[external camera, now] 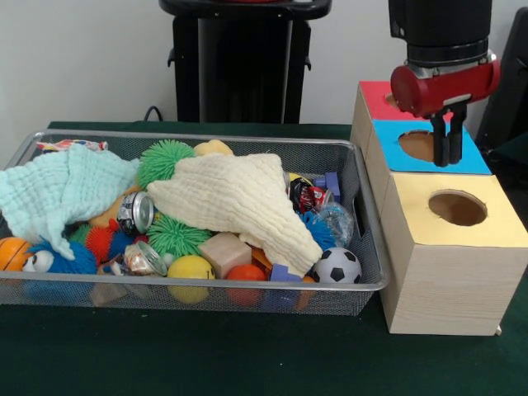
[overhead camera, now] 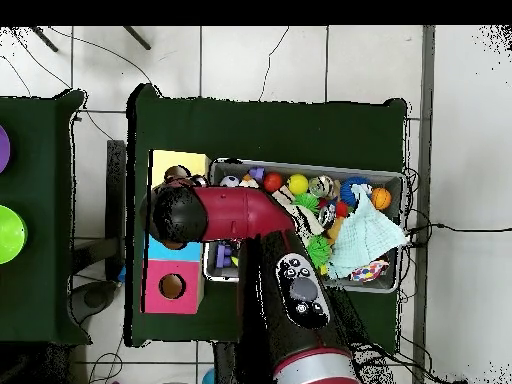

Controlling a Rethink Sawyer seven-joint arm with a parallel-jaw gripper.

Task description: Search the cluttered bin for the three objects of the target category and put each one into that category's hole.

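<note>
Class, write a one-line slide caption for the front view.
Sawyer's hand hovers over the blue hole of the sorting box, beside a wire bin crammed with toys and two cloths.

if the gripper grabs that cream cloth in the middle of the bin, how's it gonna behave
The cream cloth would likely hang limp: it drapes loosely over the toys in the bin. It is probably light, thin crinkled fabric. Since it lies over the green spiky ball and the wooden block, lifting it may drag or nudge them.

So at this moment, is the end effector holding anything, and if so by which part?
Nothing visible: the end effector hangs over the blue box's hole with its fingers close together and nothing showing between them.
</note>
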